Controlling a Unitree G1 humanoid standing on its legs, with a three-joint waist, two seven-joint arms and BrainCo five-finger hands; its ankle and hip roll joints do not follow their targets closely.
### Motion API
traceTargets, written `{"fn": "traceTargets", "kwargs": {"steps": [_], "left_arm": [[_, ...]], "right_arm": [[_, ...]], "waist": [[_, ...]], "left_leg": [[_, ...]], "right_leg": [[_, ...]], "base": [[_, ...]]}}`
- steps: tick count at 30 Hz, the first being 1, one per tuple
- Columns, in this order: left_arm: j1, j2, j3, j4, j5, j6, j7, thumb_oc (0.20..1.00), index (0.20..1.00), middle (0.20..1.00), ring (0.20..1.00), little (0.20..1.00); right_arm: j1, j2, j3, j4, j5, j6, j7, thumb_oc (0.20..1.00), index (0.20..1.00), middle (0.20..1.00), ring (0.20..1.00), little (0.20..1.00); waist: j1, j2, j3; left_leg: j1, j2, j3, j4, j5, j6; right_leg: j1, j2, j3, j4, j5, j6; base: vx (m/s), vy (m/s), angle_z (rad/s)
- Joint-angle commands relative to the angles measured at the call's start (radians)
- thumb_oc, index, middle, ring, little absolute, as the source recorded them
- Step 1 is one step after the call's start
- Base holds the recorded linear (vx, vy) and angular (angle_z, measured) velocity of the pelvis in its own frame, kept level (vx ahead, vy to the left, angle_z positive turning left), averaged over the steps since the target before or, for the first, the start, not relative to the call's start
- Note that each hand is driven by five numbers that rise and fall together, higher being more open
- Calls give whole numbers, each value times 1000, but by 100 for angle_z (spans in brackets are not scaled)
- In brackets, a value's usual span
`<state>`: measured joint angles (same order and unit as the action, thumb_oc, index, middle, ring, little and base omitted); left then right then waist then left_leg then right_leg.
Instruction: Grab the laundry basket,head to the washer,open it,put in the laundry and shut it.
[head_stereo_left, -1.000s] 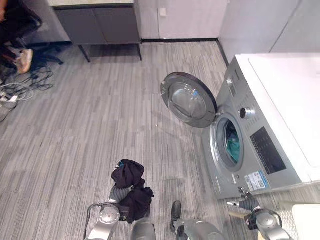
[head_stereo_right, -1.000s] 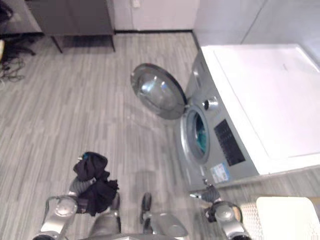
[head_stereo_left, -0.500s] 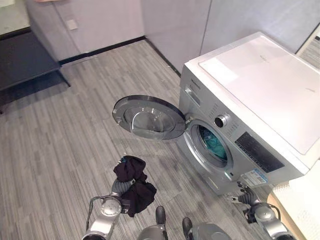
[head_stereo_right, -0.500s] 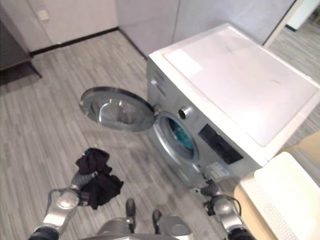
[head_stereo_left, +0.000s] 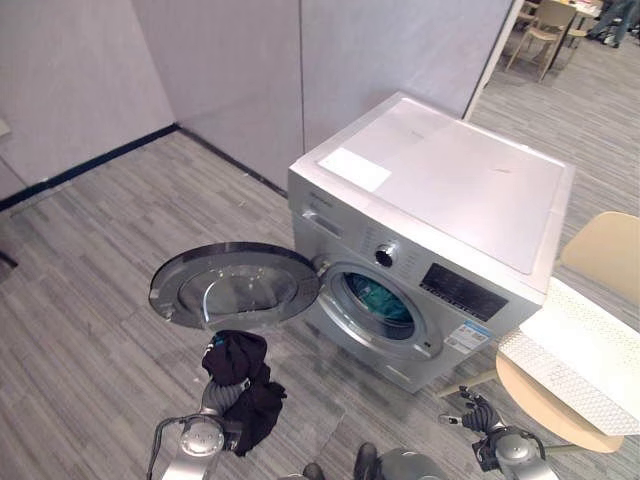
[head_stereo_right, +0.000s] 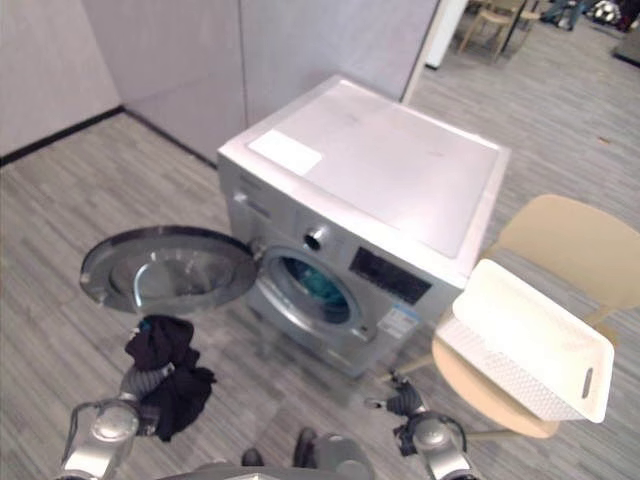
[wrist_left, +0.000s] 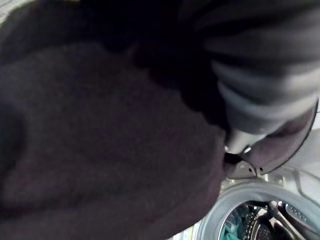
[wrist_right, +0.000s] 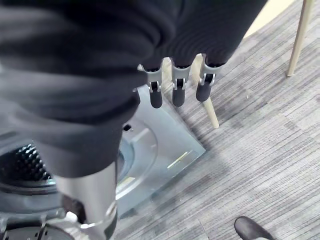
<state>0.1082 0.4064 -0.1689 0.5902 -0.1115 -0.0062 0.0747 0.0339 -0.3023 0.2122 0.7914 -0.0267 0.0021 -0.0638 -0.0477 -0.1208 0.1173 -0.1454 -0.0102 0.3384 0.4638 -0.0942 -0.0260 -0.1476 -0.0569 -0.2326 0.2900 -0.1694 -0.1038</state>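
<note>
The robot has turned, so the washer (head_stereo_left: 430, 240) now sits in front, door (head_stereo_left: 235, 286) open at 9 o'clock. The left hand (head_stereo_left: 228, 392) seems wrapped in dark laundry (head_stereo_left: 240, 385); its fingers are hidden. The right hand (wrist_right: 175, 82) hangs loose, holding nothing. Loading comes next.

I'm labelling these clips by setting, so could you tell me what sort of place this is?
Probably an office or lab space set up as a laundry corner: a washer stands against grey partition panels, with a white laundry basket on a beige chair.
</note>
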Motion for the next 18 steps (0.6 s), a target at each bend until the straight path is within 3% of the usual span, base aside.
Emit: {"fn": "traceTargets", "kwargs": {"steps": [1,3,4,7,8,13,16,17,18], "left_arm": [[-63,-9,9,-42,4,-55,6,200,200,200,200,200],[-61,-11,6,-36,6,-57,6,200,200,200,200,200],[-61,-11,6,-36,6,-58,6,200,200,200,200,200],[-62,-12,-6,-37,2,-62,12,200,200,200,200,200],[-66,-11,-9,-42,2,-64,13,200,200,200,200,200],[-70,-5,-21,-37,12,-63,3,200,200,200,200,200],[-92,14,-24,-51,5,-69,12,200,200,200,200,200],[-117,25,-26,-58,-5,-76,27,200,200,200,200,200],[-118,25,-26,-57,-5,-76,27,200,200,200,200,200]], "right_arm": [[-43,-68,-21,-19,43,-21,-20,1000,1000,1000,1000,1000],[-44,-73,-24,-6,47,-26,-22,1000,1000,1000,1000,1000],[-44,-73,-24,-6,47,-26,-22,1000,1000,1000,1000,1000],[-50,-76,-27,22,54,-29,-27,1000,1000,1000,1000,1000],[-49,-78,-29,19,56,-31,-28,1000,1000,1000,1000,1000],[-60,-65,-30,38,46,-27,-24,1000,1000,1000,1000,1000],[-83,-55,-17,16,47,-26,-27,1000,1000,1000,1000,1000],[-106,-52,2,3,45,-26,-31,1000,1000,1000,1000,1000],[-106,-52,2,3,45,-26,-31,1000,1000,1000,1000,1000]], "waist": [[17,11,52],[25,20,53],[24,19,51],[43,43,72],[43,49,77],[31,63,73],[32,59,91],[29,59,116],[30,59,113]], "left_leg": [[-6,51,-160,-142,-28,-5],[-12,35,-223,-234,1,-15],[-13,34,-224,-238,6,-15],[-77,24,-361,-330,104,-44],[-89,23,-371,-332,111,-44],[-49,26,-326,-339,82,-15],[-49,29,-256,-297,38,11],[-55,41,-205,-264,12,27],[-58,43,-203,-265,14,26]], "right_leg": [[121,-9,21,-218,70,140],[130,4,60,-224,66,150],[127,3,60,-225,68,150],[143,22,133,-213,55,158],[144,21,147,-203,45,161],[119,-1,183,-122,18,178],[51,-30,216,-42,19,193],[-16,-43,233,33,33,204],[-21,-42,235,32,36,204]], "base": [[158,106,-71],[157,116,-70],[98,88,-61],[124,183,-60],[145,257,-76],[105,236,-63],[-21,195,-73],[-66,103,-89],[-130,151,-82]]}}
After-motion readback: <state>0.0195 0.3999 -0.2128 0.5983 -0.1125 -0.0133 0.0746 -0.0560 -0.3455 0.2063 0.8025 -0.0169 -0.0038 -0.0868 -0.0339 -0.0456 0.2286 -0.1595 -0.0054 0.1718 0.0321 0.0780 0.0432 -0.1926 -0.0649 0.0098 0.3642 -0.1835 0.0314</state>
